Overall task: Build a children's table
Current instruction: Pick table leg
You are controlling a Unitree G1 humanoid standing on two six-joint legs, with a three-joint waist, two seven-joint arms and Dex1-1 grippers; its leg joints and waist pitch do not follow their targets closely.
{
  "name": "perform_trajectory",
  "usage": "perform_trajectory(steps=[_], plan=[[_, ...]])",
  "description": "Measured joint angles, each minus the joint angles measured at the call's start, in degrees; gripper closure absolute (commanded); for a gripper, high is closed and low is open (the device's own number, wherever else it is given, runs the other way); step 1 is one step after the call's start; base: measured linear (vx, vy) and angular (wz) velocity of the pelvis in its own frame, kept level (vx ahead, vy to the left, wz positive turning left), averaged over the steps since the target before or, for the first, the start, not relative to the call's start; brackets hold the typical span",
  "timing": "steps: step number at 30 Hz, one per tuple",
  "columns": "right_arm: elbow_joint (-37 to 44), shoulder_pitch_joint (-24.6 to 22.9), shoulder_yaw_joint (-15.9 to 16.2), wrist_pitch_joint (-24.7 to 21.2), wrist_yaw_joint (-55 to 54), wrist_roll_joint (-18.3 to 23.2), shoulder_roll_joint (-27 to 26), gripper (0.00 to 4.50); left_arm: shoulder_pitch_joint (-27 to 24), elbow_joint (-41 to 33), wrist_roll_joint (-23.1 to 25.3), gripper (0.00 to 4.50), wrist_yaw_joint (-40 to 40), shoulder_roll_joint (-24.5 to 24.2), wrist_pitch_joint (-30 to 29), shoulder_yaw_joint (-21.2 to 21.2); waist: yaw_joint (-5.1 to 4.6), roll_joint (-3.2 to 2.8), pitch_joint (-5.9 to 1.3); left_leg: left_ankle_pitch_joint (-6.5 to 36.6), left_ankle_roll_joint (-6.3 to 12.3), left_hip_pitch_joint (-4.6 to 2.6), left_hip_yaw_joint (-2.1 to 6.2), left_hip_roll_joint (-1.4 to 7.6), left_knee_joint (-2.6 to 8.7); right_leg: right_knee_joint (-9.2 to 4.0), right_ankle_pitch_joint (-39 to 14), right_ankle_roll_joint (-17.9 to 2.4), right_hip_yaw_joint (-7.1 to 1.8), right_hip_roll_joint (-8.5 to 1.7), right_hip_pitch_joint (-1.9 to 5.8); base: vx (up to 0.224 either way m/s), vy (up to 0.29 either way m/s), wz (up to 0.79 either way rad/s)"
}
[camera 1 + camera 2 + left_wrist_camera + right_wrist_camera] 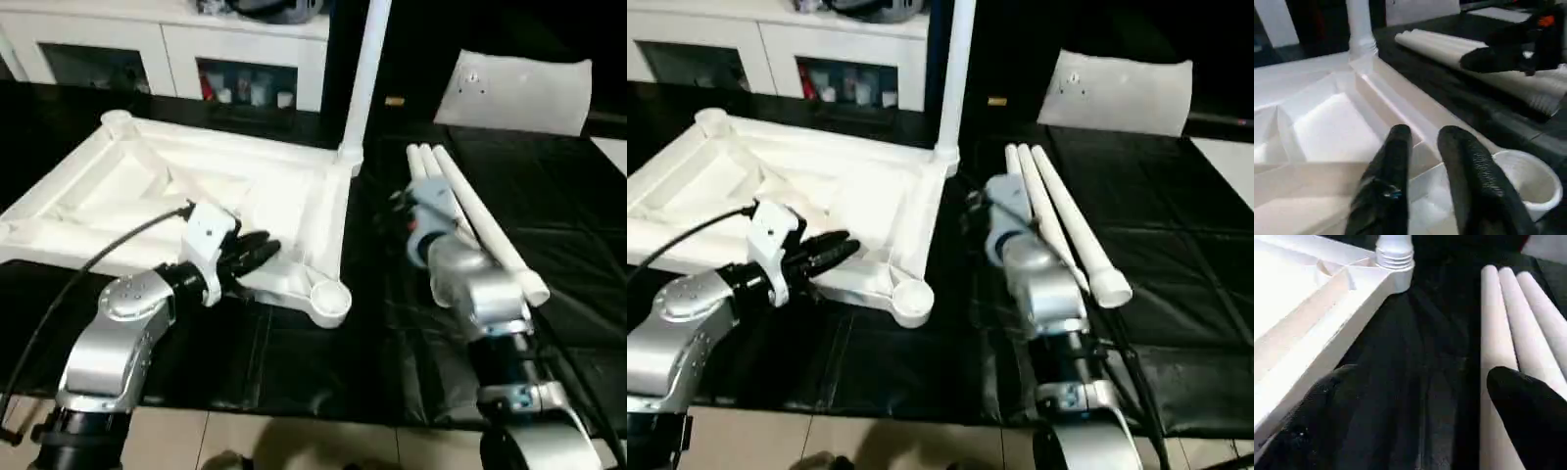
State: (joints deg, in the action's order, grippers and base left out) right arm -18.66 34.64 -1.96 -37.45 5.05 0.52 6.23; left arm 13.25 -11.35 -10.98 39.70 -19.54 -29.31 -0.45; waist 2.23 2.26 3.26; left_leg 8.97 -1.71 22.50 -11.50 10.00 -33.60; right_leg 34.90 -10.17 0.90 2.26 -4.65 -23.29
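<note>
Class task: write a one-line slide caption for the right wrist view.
Open right gripper hovers over black mat, between upturned tabletop and three loose legs.

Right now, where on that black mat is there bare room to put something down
The widest bare patch is the near strip of the black mat, between the two forearms, in front of the tabletop's empty near corner socket. Another lies beyond the three loose legs, below the white panel. The gap between the tabletop and the loose legs is crowded: the right gripper hangs there.

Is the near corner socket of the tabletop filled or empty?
Empty. The near corner socket shows an open round cup, while the far socket holds an upright leg.
</note>
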Motion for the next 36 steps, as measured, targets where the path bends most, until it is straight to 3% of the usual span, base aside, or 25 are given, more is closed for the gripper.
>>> perform_trajectory(steps=[4, 9, 22, 24, 27, 29, 36], plan=[[-5.96, 4.34, -0.30, -1.36, -0.11, -0.19, 2.51, 0.00, -1.20, -4.85, -1.16, 2.76, 0.00, -0.42, -2.78, -2.11, -0.20, 0.05, -0.03, 0.00, 0.00, -0.01, 0.00, 0.00, -0.07, 0.04, -0.01, 0.01, -0.01, 0.00, 0.01, 0.000, 0.000, 0.00], [-12.35, 6.12, -0.69, -2.59, -0.10, -0.29, 3.34, 0.00, -1.98, -6.49, -0.34, 2.40, 0.05, -2.17, -4.72, -5.00, -0.20, 0.08, -0.03, 0.00, -0.01, 0.02, 0.01, 0.02, -0.05, 0.05, -0.02, 0.03, -0.01, 0.04, -0.02, 0.000, 0.000, 0.00], [-24.91, 11.99, -3.24, -3.34, -1.37, 0.41, 3.99, 0.00, -2.13, -6.65, 0.79, 1.41, 0.11, -6.49, -7.07, -6.88, -0.07, 0.08, -0.03, -0.02, -0.03, 0.10, 0.00, 0.04, -0.18, 0.10, -0.01, 0.01, -0.03, 0.06, -0.07, 0.000, 0.000, 0.00], [-26.56, 12.83, -3.55, -3.26, -1.39, 0.48, 4.11, 0.00, -2.13, -6.65, 0.89, 1.09, 0.10, -6.79, -7.15, -7.04, -0.10, 0.09, -0.04, -0.01, -0.02, 0.10, 0.01, 0.05, -0.22, 0.11, 0.00, 0.01, -0.03, 0.06, -0.05, 0.000, 0.000, 0.00], [-29.99, 14.73, -4.40, -3.15, -1.40, 0.78, 4.62, 0.00, -2.15, -6.71, 1.23, 1.00, -0.09, -7.13, -7.20, -7.44, -0.14, 0.12, -0.05, -0.01, -0.02, 0.09, 0.02, 0.06, -0.27, 0.14, 0.00, 0.01, -0.01, 0.06, -0.04, 0.000, 0.000, 0.00], [-31.61, 15.08, -4.58, -3.18, -1.45, 1.13, 4.94, 0.00, -2.19, -7.00, 1.31, 0.67, -0.20, -7.46, -7.19, -7.65, -0.12, 0.15, -0.08, -0.02, -0.03, 0.08, 0.03, 0.06, -0.28, 0.16, 0.00, 0.00, -0.01, 0.06, -0.03, 0.000, 0.000, 0.00], [-36.13, 15.96, -6.68, -3.56, -2.20, 2.17, 4.77, 0.00, -2.21, -7.11, 2.20, 0.21, -0.64, -8.22, -7.11, -8.30, -0.13, 0.14, -0.07, -0.02, -0.03, 0.10, 0.03, 0.07, -0.30, 0.22, 0.01, -0.01, -0.01, 0.07, -0.05, 0.000, 0.000, 0.00]])
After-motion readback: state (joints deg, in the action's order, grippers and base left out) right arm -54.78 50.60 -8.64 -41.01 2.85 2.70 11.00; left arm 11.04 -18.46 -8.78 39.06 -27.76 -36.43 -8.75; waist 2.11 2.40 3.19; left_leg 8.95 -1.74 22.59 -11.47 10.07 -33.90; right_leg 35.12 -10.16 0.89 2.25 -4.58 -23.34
